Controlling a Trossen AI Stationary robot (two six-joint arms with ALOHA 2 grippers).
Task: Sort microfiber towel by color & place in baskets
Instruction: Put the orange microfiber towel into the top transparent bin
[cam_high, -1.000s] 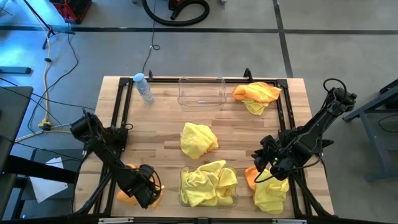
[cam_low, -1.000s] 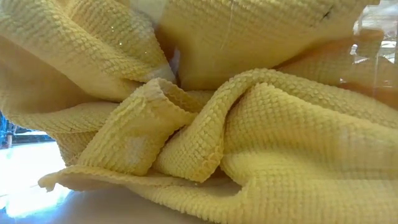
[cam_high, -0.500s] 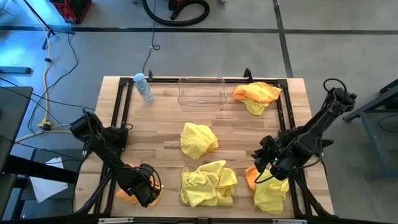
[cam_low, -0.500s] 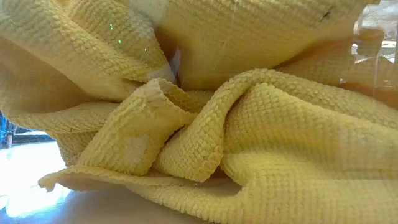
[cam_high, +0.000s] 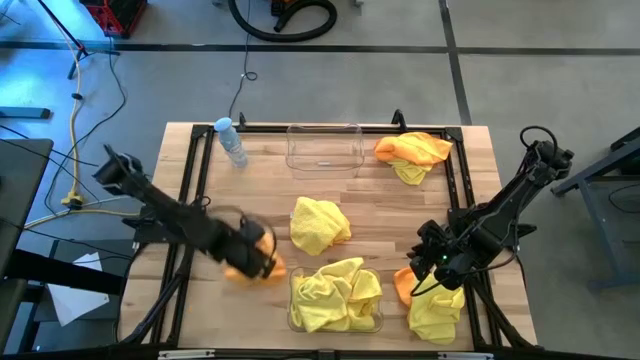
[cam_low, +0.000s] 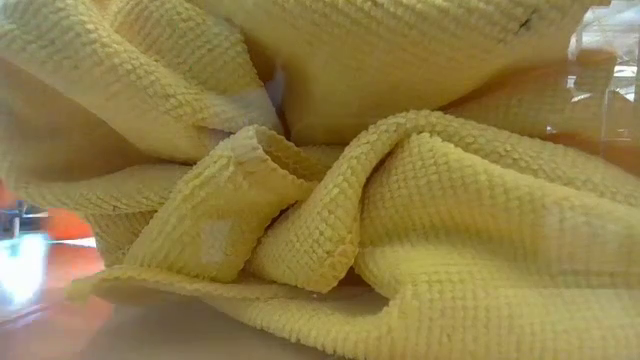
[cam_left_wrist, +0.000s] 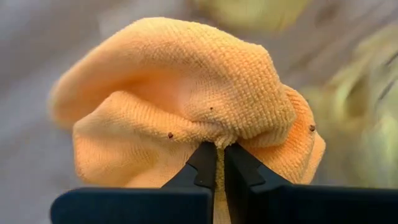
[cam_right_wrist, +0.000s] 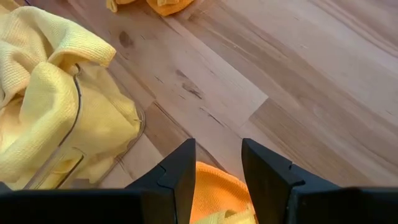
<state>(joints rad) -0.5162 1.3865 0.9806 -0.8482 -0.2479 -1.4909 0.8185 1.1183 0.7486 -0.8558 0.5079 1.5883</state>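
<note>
From above, the left gripper (cam_high: 262, 258) carries an orange towel (cam_high: 252, 268) beside the yellow-filled basket (cam_high: 336, 297). In the left wrist view, its fingers (cam_left_wrist: 204, 163) pinch the cloth tight. In the right wrist view, the right gripper (cam_right_wrist: 214, 167) gapes, empty, over another orange towel (cam_right_wrist: 214, 191).

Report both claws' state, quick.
Left claw: closed on orange towel.
Right claw: open, holding nothing.
</note>
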